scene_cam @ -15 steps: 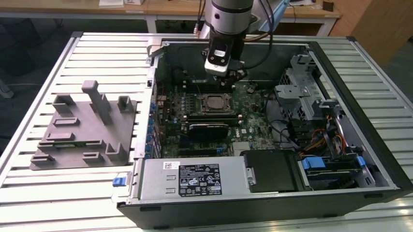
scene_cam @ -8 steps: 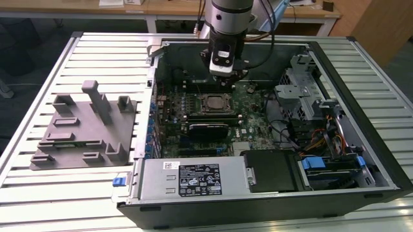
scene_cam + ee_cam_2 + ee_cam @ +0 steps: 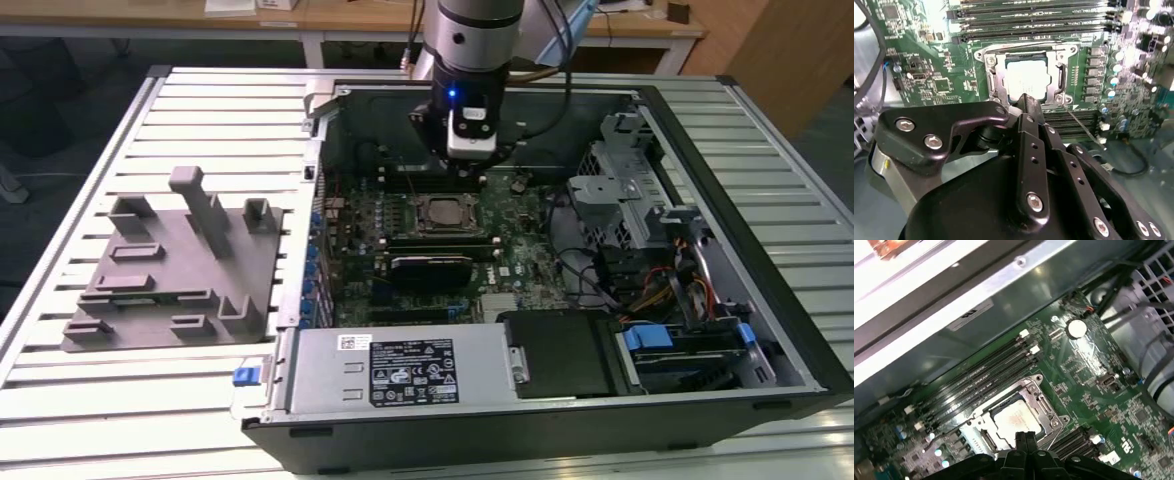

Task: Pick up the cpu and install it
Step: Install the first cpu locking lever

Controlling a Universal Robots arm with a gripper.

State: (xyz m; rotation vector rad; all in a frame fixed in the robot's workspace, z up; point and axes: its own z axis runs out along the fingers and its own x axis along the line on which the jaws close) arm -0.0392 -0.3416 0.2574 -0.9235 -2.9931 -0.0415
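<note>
The cpu (image 3: pixel 441 212) is a pale silver square lying flat inside the metal frame of the socket (image 3: pixel 442 228) on the green motherboard, inside the open computer case. Both wrist views show the cpu (image 3: pixel 1026 76) (image 3: pixel 1015 419) seated in that socket (image 3: pixel 990 80) (image 3: pixel 1046 405). My gripper (image 3: pixel 469 170) hangs just above the board, slightly behind the socket in the exterior view. Its black fingers (image 3: pixel 1026 102) (image 3: pixel 1025 439) are pressed together with nothing between them, their tips right over the cpu's near edge.
A grey moulded plastic tray (image 3: pixel 174 260) lies on the slatted table at the exterior view's left. The case holds a power supply (image 3: pixel 400 365) at the front, a drive cage with cables (image 3: pixel 627 190) at the right, and memory slots (image 3: pixel 1034 22) beside the socket.
</note>
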